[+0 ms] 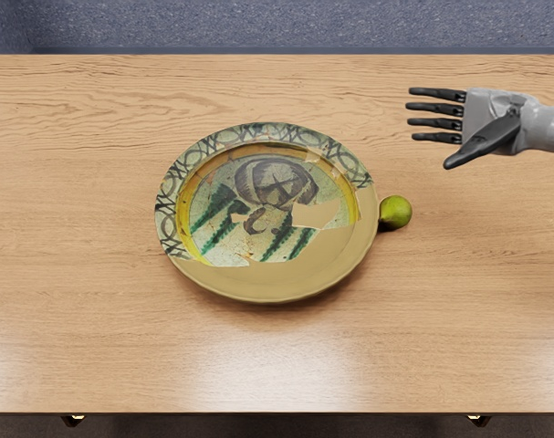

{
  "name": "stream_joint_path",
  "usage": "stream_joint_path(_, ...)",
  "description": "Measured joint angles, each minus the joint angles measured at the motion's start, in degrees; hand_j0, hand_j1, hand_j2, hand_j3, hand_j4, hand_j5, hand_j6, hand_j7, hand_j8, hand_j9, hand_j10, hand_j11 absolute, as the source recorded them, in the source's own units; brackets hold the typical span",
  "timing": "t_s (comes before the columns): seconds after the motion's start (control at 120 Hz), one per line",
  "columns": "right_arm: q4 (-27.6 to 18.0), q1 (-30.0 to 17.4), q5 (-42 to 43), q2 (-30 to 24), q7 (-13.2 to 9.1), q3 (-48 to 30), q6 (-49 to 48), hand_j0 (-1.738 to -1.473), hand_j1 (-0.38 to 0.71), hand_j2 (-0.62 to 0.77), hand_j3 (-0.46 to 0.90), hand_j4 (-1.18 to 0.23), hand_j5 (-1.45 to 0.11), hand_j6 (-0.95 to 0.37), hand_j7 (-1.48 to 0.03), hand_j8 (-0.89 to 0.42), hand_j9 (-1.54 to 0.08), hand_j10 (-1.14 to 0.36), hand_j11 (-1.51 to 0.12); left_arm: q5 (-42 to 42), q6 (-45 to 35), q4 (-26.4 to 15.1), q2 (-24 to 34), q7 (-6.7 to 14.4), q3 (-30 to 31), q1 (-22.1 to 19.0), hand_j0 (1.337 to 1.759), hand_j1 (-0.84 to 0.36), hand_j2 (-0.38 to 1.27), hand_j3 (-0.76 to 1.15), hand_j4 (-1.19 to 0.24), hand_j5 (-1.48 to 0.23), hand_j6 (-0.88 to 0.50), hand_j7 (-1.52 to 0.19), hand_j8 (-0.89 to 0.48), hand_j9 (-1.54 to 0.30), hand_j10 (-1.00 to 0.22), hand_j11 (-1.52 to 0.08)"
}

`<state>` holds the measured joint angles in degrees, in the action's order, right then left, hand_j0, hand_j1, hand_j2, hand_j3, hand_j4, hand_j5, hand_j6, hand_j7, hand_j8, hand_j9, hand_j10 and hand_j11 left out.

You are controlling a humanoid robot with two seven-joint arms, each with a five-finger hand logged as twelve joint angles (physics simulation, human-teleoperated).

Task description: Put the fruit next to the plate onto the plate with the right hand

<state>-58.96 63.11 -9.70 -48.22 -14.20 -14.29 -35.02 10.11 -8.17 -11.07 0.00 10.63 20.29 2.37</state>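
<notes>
A small yellow-green fruit point(395, 212) lies on the table, touching the right rim of a large patterned plate point(258, 279). The plate is tan with dark green painted motifs and a scrolled border, and nothing lies on it. My right hand point(438, 124) comes in from the right edge and hovers above and to the right of the fruit. Its fingers are spread straight toward the left and hold nothing. The left arm does not show.
The wooden table point(94, 338) fills the view, its far edge at the top and near edge at the bottom. A blue wall lies beyond the far edge.
</notes>
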Motion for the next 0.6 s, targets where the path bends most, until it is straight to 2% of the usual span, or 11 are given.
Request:
stream_joint_path(0.392, 1.4, -0.6, 0.4, 0.8, 0.5, -0.6, 0.0, -1.658, -0.32, 0.00, 0.00, -0.03, -0.04, -0.03, -0.04, -0.03, -0.04, -0.03, -0.04, 0.0, 0.0, 0.0, 0.0, 0.0, 0.0, 0.0, 1.658, 0.35, 0.00, 0.00, 0.00, 0.00, 0.00, 0.00, 0.00, 0.00, 0.00, 0.00)
stream_joint_path(0.442, 2.4, -0.7, 2.8, 1.4, 1.6, -1.7, 0.0, -1.658, -0.32, 0.00, 0.00, -0.03, -0.04, -0.03, -0.04, -0.03, -0.04, -0.03, -0.04, 0.0, 0.0, 0.0, 0.0, 0.0, 0.0, 0.0, 1.658, 0.35, 0.00, 0.00, 0.00, 0.00, 0.00, 0.00, 0.00, 0.00, 0.00, 0.00)
stream_joint_path(0.533, 3.5, -1.4, 11.8, 3.2, 5.1, -6.4, 0.0, -1.658, -0.31, 0.00, 0.00, -0.03, -0.04, -0.03, -0.04, -0.03, -0.04, -0.03, -0.04, 0.0, 0.0, 0.0, 0.0, 0.0, 0.0, 0.0, 1.658, 0.35, 0.00, 0.00, 0.00, 0.00, 0.00, 0.00, 0.00, 0.00, 0.00, 0.00)
stream_joint_path(0.6, 3.8, -3.0, 17.8, 4.4, 6.6, -10.9, 0.0, -1.658, -0.31, -0.01, 0.00, -0.03, -0.04, -0.03, -0.04, -0.03, -0.04, -0.03, -0.04, 0.0, 0.0, 0.0, 0.0, 0.0, 0.0, 0.0, 1.658, 0.35, 0.00, 0.00, 0.00, 0.00, 0.00, 0.00, 0.00, 0.00, 0.00, 0.00)
